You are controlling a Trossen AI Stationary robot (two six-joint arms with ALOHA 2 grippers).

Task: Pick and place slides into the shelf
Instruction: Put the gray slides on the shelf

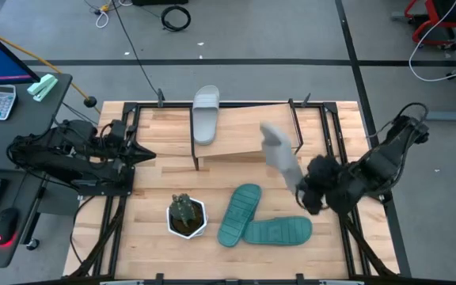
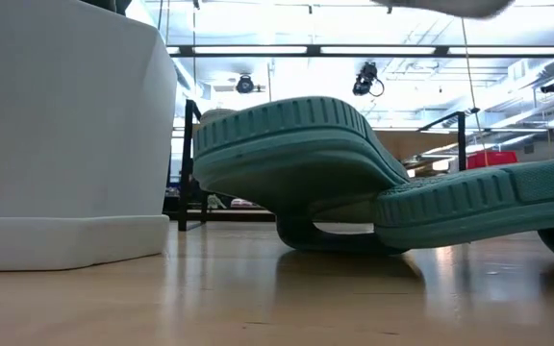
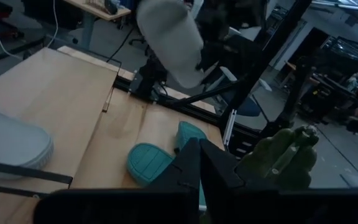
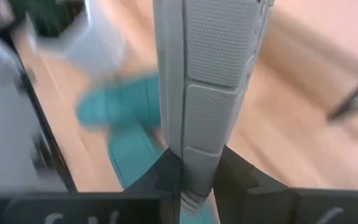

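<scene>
One light grey slide (image 1: 205, 115) lies flat on the left part of the shelf (image 1: 244, 134) top. My right gripper (image 1: 305, 186), near the shelf's right end, is shut on the second grey slide (image 1: 279, 152), which hangs in the air and also shows in the left wrist view (image 3: 169, 40). Two teal slides (image 1: 238, 214) (image 1: 278, 231) lie on the table in front of the shelf, one resting partly on the other (image 2: 287, 144). My left gripper (image 1: 137, 154) waits shut at the table's left side, touching nothing. My right gripper holds the grey slide by one end of its sole (image 4: 197, 155), pinched between the two fingers (image 4: 166, 171). The fingers come from the table's right and near side, along the slide. The slide is lifted clear, sticking out from the fingers toward the shelf.
A small plant in a white pot (image 1: 187, 215) stands on the table left of the teal slides and fills the left of the low view (image 2: 65, 125). The right half of the shelf top (image 1: 252, 127) is bare. Black frame rails (image 1: 125, 142) run along the table's sides.
</scene>
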